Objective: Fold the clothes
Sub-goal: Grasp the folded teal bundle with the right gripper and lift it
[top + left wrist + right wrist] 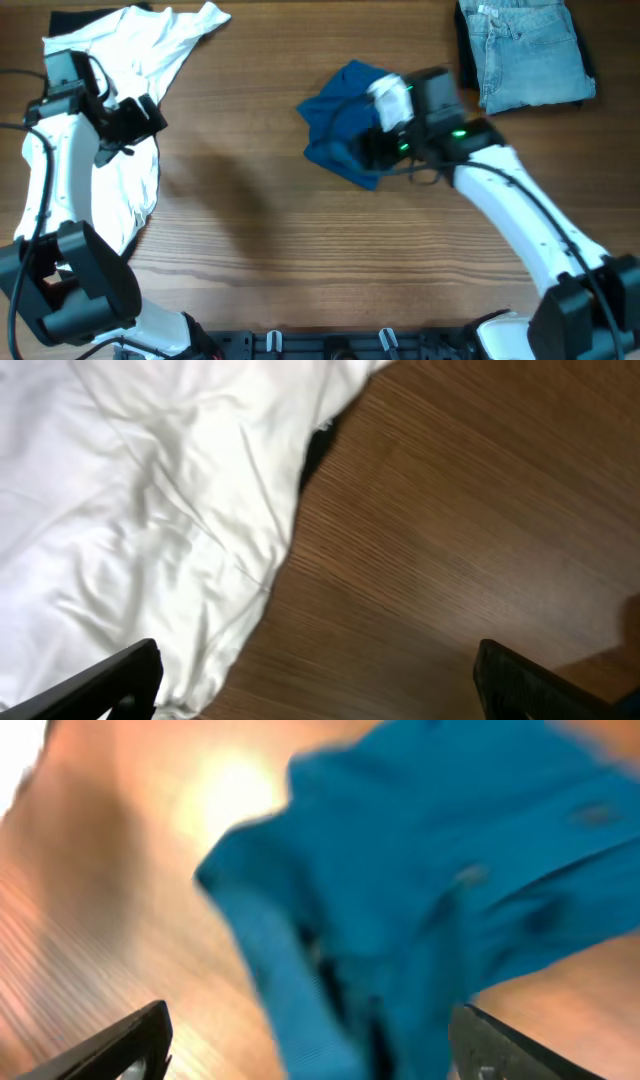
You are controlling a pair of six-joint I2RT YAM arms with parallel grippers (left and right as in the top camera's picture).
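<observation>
A crumpled blue garment (340,125) lies near the middle of the wooden table; it fills the right wrist view (430,890), blurred. My right gripper (372,150) hovers over its right side, jaws wide open (310,1050) with the cloth below them, not gripped. A white garment (125,110) is spread at the far left, also in the left wrist view (140,510). My left gripper (135,125) is open (320,680) above its right edge, holding nothing. Folded light-blue jeans (530,50) lie at the back right.
A dark cloth (70,22) shows under the white garment at the back left and as a dark slit in the left wrist view (315,450). Bare wood tabletop (280,250) spans the middle and front.
</observation>
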